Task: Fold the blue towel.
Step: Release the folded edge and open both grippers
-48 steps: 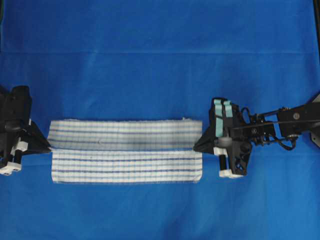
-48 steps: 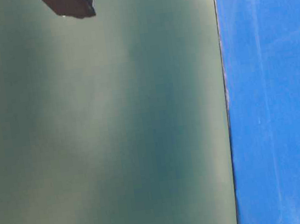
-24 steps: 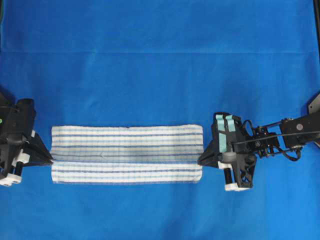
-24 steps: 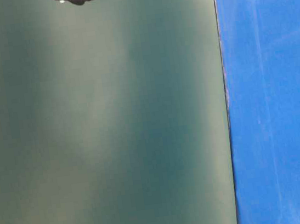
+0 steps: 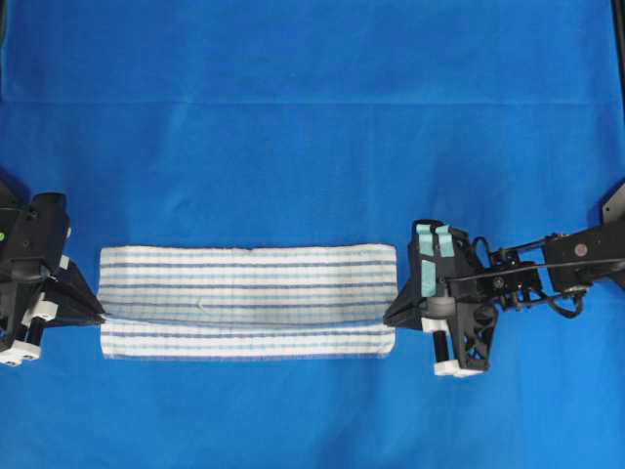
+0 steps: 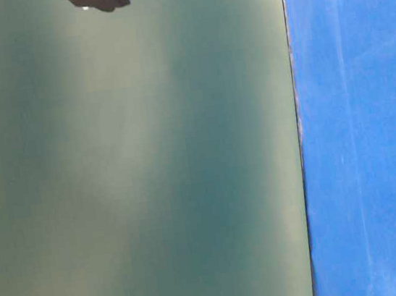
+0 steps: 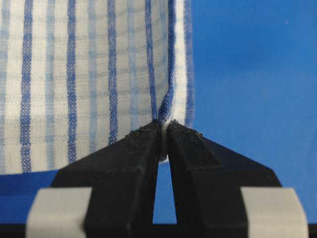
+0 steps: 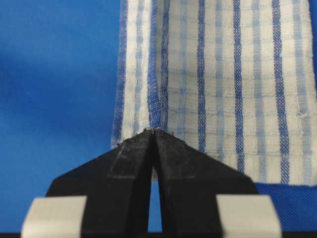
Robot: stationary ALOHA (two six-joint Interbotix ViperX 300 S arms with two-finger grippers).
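The blue-striped white towel (image 5: pixel 248 301) lies low on the table covering (image 5: pixel 312 117), nearly folded lengthwise. The left gripper (image 7: pixel 163 135) and right gripper (image 8: pixel 152 134) each pinch its upper edge; release and probably another fold remain.

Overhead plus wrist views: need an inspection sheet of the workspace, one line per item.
Surface: blue table covering, mostly flat, one straight crease line across the far part.
Job's things: blue-striped white towel lying as a long strip, upper layer folded over toward the near edge, a narrow band of the lower layer showing.
Clutter: nothing seen.
Grippers: left gripper and right gripper each pinch a towel end, jaws closed on cloth.
Cables: black wiring along the right arm.
Surroundings: table-level view shows a blurred dark-green panel, a band of blue covering on the right and a dark object at the top edge.
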